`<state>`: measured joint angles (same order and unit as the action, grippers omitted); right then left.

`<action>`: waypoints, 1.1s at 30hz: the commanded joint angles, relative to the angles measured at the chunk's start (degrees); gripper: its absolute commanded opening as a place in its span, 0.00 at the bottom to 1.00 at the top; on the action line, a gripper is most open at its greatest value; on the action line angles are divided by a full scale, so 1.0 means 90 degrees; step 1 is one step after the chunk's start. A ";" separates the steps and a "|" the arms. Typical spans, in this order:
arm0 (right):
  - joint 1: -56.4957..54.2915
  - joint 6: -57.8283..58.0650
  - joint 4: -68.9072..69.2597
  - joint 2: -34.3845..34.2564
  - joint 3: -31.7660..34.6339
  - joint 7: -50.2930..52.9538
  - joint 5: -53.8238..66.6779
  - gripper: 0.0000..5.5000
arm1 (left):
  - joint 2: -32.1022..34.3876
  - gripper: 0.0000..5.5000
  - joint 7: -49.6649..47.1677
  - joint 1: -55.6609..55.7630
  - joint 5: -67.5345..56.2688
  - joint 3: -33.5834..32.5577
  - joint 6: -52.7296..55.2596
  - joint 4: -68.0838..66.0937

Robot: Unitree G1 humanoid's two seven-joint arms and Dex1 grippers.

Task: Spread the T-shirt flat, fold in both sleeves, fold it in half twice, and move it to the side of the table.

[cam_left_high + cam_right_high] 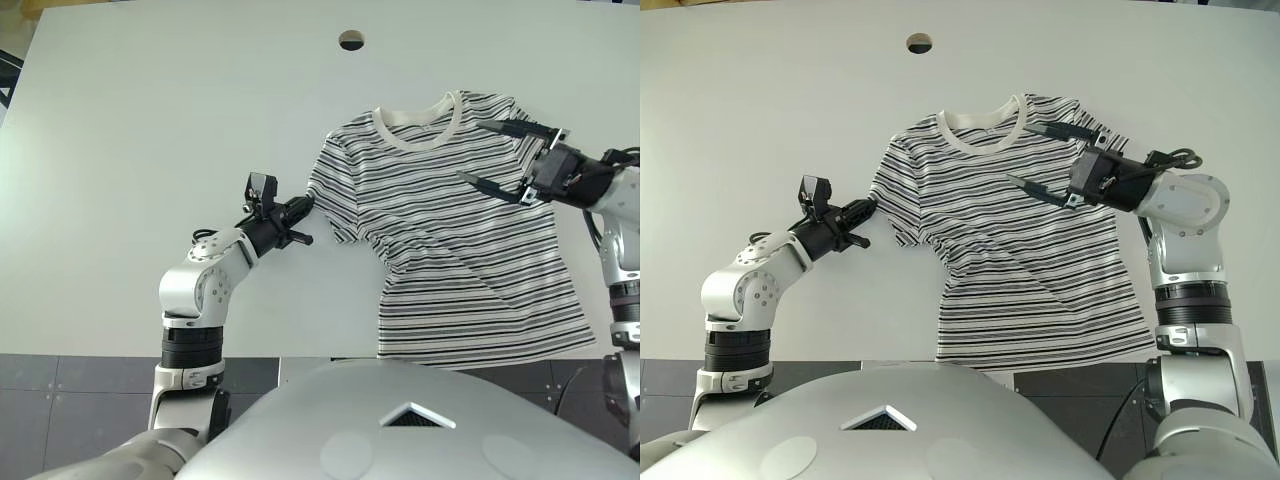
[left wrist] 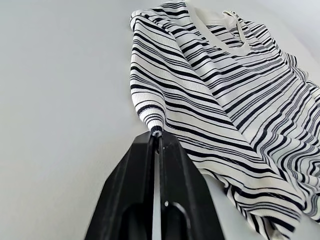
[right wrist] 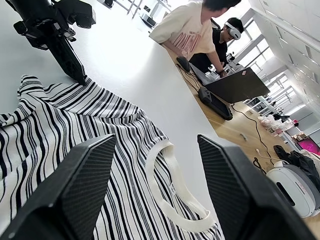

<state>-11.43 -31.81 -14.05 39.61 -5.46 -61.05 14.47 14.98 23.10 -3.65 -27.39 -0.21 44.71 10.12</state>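
Note:
A black-and-white striped T-shirt [image 1: 460, 240] lies on the white table [image 1: 150, 120] with its cream collar [image 1: 420, 125] at the far side. Creases run across its body, and its hem is near the front edge. My left gripper [image 1: 308, 203] lies low at the shirt's left sleeve [image 1: 330, 190], shut on the sleeve's hem [image 2: 152, 122]. My right gripper [image 1: 475, 152] hovers open over the shirt's right shoulder, beside the collar [image 3: 165, 185], with nothing between its fingers [image 3: 75, 190]. It hides the right sleeve.
A round cable hole [image 1: 351, 40] is in the table at the far middle. Bare tabletop stretches left of the shirt and behind it. The table's front edge [image 1: 100, 352] meets dark floor tiles. A desk with a laptop [image 3: 235, 85] stands beyond the table.

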 commanded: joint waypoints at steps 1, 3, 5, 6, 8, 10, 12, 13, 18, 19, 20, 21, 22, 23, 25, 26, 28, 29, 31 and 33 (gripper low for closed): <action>0.0040 0.0086 0.0094 0.0052 0.0088 -0.0064 0.0009 0.55 | -0.0024 0.02 -0.0182 -0.0099 0.0074 -0.0014 0.0265 -0.0190; 0.0048 0.0099 0.0099 0.0050 0.0094 -0.0071 -0.0003 0.55 | -0.0043 0.02 -0.0195 -0.0081 0.0057 -0.0080 0.0253 -0.0190; 0.0045 0.0102 0.0085 0.0042 0.0097 -0.0080 -0.0018 0.55 | -0.0048 0.02 -0.0211 -0.0050 0.0032 -0.0147 0.0243 -0.0196; 0.0041 0.0098 0.0070 0.0039 0.0097 -0.0084 -0.0025 0.55 | -0.0051 0.02 -0.0218 -0.0035 0.0025 -0.0168 0.0242 -0.0201; 0.0037 0.0091 0.0052 0.0035 0.0097 -0.0088 -0.0033 0.55 | -0.0005 0.02 -0.0187 -0.0013 0.0093 -0.0132 0.0183 -0.0202; 0.0046 0.0080 0.0036 0.0033 0.0095 -0.0089 -0.0041 0.55 | 0.0091 0.02 -0.0123 0.0023 0.0105 -0.0183 0.0143 -0.0188; 0.0065 0.0075 0.0040 0.0027 0.0096 -0.0079 -0.0047 0.55 | 0.0321 0.02 0.0125 0.0123 -0.0025 -0.0343 0.0142 -0.0166; 0.0058 0.0070 0.0027 0.0016 0.0092 -0.0074 -0.0051 0.55 | 0.0441 0.02 0.0221 0.0213 -0.0098 -0.0512 0.0117 -0.0223; 0.0034 0.0035 -0.0025 -0.0047 0.0077 -0.0060 -0.0068 0.55 | 0.1031 0.02 0.0508 0.0668 -0.0207 -0.1319 -0.0102 -0.0993; 0.0037 0.0027 -0.0027 -0.0057 0.0081 -0.0053 -0.0069 0.55 | 0.1108 0.02 0.0547 0.0768 -0.0176 -0.1396 -0.0159 -0.1201; 0.0039 0.0020 -0.0030 -0.0066 0.0083 -0.0049 -0.0071 0.55 | 0.1160 0.02 0.0586 0.0850 -0.0149 -0.1451 -0.0203 -0.1366; 0.0040 0.0010 -0.0035 -0.0078 0.0082 -0.0046 -0.0077 0.55 | 0.1221 0.02 0.0615 0.0960 -0.0098 -0.1503 -0.0279 -0.1603; 0.0039 -0.0001 -0.0041 -0.0087 0.0082 -0.0046 -0.0079 0.55 | 0.1291 0.02 0.0657 0.1078 -0.0062 -0.1549 -0.0345 -0.1837; 0.0040 -0.0009 -0.0047 -0.0092 0.0085 -0.0045 -0.0078 0.55 | 0.1346 0.02 0.0688 0.1184 -0.0032 -0.1583 -0.0408 -0.2030; 0.0039 -0.0026 -0.0063 -0.0102 0.0095 -0.0042 -0.0078 0.55 | 0.1455 0.02 0.0753 0.1413 0.0018 -0.1651 -0.0534 -0.2427; 0.0036 -0.0034 -0.0072 -0.0107 0.0099 -0.0041 -0.0077 0.55 | 0.1520 0.02 0.0784 0.1537 0.0050 -0.1678 -0.0611 -0.2645; 0.0030 -0.0047 -0.0085 -0.0115 0.0100 -0.0045 -0.0073 0.55 | 0.1649 0.02 0.0843 0.1775 0.0111 -0.1733 -0.0765 -0.3074; 0.0026 -0.0051 -0.0087 -0.0120 0.0097 -0.0046 -0.0073 0.55 | 0.1694 0.02 0.0867 0.1871 0.0141 -0.1755 -0.0826 -0.3245; 0.0017 -0.0042 -0.0069 -0.0127 0.0084 -0.0046 -0.0071 0.55 | 0.1757 0.02 0.0934 0.2020 0.0197 -0.1780 -0.0945 -0.3521; 0.0009 -0.0020 -0.0042 -0.0126 0.0075 -0.0047 -0.0066 0.55 | 0.1781 0.02 0.0968 0.2109 0.0226 -0.1794 -0.1019 -0.3676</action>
<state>-10.61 -32.18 -14.80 38.63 -5.15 -61.37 14.28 29.95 31.30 13.96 -26.32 -15.96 36.16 -21.74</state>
